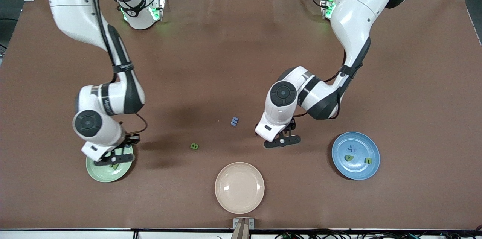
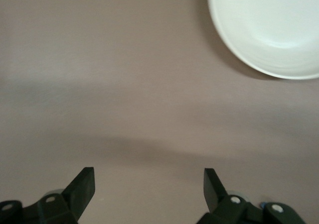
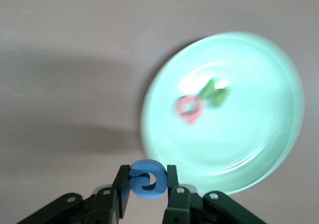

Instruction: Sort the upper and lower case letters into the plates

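My right gripper (image 3: 148,180) is shut on the blue G (image 3: 148,179) and hangs over the rim of the pale green plate (image 3: 249,149). A red Q (image 3: 188,108) and a green N (image 3: 214,92) lie in that plate. In the front view the right gripper (image 1: 113,162) covers much of the green plate (image 1: 101,175). My left gripper (image 1: 282,143) is open over bare table, with nothing between its fingers (image 2: 87,184). A blue m (image 1: 234,121) and a green B (image 1: 194,146) lie loose mid-table. The blue plate (image 1: 357,173) holds a blue t (image 1: 352,148), a green a (image 1: 349,158) and a green n (image 1: 368,161).
A cream-beige plate (image 1: 239,187) with nothing in it sits near the table's front edge, nearer to the front camera than the loose letters. It also shows in the left wrist view as the cream plate (image 2: 269,30).
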